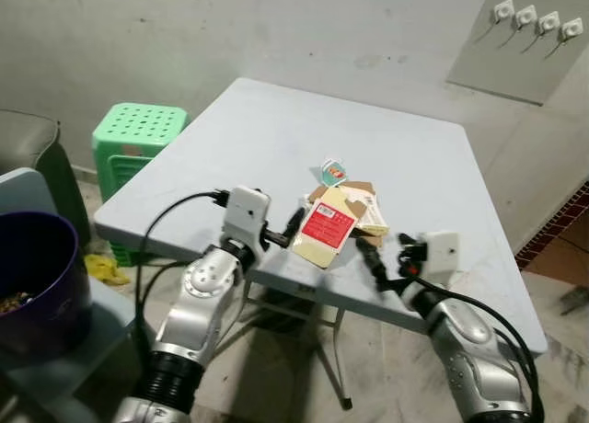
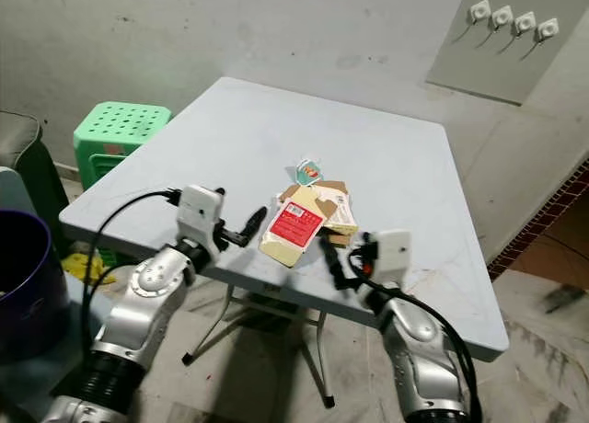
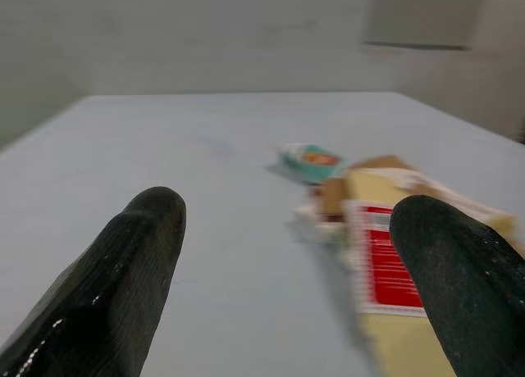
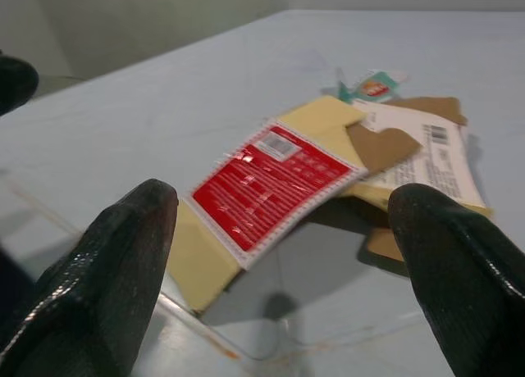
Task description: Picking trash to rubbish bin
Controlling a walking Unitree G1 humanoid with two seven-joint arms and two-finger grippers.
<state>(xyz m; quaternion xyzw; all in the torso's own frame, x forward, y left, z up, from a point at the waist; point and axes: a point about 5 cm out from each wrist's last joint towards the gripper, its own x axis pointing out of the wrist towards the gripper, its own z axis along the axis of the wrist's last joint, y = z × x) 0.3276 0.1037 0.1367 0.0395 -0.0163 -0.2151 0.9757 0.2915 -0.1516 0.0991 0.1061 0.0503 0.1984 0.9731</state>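
A small heap of trash lies near the front edge of the pale blue table (image 1: pixel 276 138). It is a yellow packet with a red label (image 1: pixel 324 228), brown cardboard with a white printed label (image 1: pixel 365 205), and a small teal wrapper (image 1: pixel 332 172) behind them. My left gripper (image 1: pixel 283 230) is open at the table's edge, just left of the yellow packet, one finger (image 3: pixel 123 287) on each side of the wrist view. My right gripper (image 1: pixel 375 259) is open too, at the edge just right of the packet (image 4: pixel 271 180). Neither holds anything.
A dark purple bin (image 1: pixel 37 276) with some rubbish inside stands low at my left, beside a grey seat. A green plastic stool (image 1: pixel 138 133) stands behind the table's left corner. A yellow scrap (image 1: pixel 103 268) lies on the floor. Walls close the back.
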